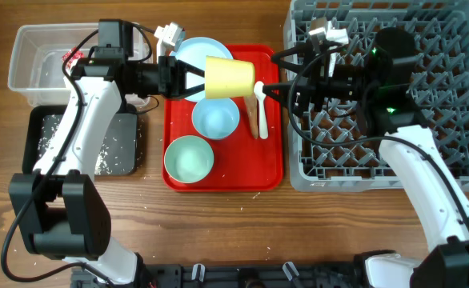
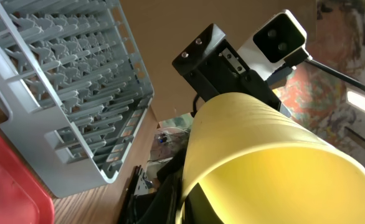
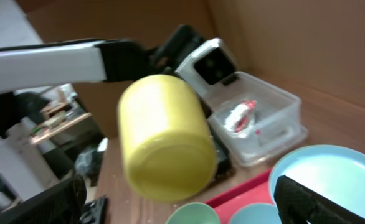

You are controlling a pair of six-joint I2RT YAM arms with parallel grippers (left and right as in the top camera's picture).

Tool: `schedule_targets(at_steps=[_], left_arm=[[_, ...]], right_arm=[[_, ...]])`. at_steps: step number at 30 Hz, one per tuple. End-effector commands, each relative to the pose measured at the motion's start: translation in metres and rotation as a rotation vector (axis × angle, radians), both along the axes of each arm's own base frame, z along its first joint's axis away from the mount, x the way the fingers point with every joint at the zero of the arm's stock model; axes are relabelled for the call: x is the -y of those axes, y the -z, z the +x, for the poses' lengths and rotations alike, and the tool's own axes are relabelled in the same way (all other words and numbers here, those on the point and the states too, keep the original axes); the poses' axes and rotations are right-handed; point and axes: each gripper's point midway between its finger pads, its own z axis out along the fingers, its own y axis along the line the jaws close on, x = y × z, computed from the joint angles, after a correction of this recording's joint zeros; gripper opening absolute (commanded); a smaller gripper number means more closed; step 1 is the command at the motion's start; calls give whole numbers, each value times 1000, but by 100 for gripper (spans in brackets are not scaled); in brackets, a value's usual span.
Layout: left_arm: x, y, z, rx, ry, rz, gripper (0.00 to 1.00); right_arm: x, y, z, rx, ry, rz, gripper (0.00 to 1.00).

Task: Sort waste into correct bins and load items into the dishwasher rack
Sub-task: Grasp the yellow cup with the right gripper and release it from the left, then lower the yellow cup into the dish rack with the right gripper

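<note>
Above the red serving tray (image 1: 270,172), the yellow cup (image 1: 230,78) hangs clear of the tray surface, turned on its side. Its open mouth faces the left hand (image 1: 201,78) and its closed base faces the right hand (image 1: 285,84). The left hand is clenched on the mouth end of the cup; the left wrist view shows the rim close to the camera, with a dark finger at its lower edge. The right hand is released, its two fingers set wide apart at the lower corners of the right wrist view. It sits just beyond the cup base, at the left edge of the dishwasher rack (image 1: 426,48), and does not touch the cup.

Below the cup, the tray carries:
- a pale blue plate (image 1: 188,54) at the far end, partly hidden by the cup and the left hand;
- a pale blue bowl (image 1: 215,118) at the centre;
- a green-tinted bowl (image 1: 189,158) at the near left;
- a white plastic spoon (image 1: 261,112) along the right side, its upper end near the cup base.

Left of the tray, on the bench (image 1: 218,224), stand a clear tub (image 1: 26,48) holding a red-and-white wrapper (image 1: 70,58) and, nearer, a black tray (image 1: 38,132) with white crumbs (image 1: 106,152).
</note>
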Motion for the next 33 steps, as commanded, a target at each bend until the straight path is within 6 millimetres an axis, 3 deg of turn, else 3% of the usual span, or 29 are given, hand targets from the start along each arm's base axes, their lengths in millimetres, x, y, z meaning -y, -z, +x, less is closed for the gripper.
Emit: schedule_targets(at_steps=[1,11,13,21,28,33], left_arm=[[2,-15,-6,31,23,-36,4],[26,-15,-20,31,95,-36,4],[28,-15,-21,31,99,-36,4],[28,-15,-21,35,99,-37,4],[28,-15,-21,35,99,-36,4],[28,-14,-20,36,97,-33,14]], right_arm=[[-8,-6,-17,-9,-135,31,98],[-29,6,-13,-21,-150,24,98],[-29,6,-13,-30,-150,26,89],[-36,6,-19,-28,-173,26,74],[-36,6,-18,-31,-171,26,51],[-27,8,-12,-50,-143,24,39]])
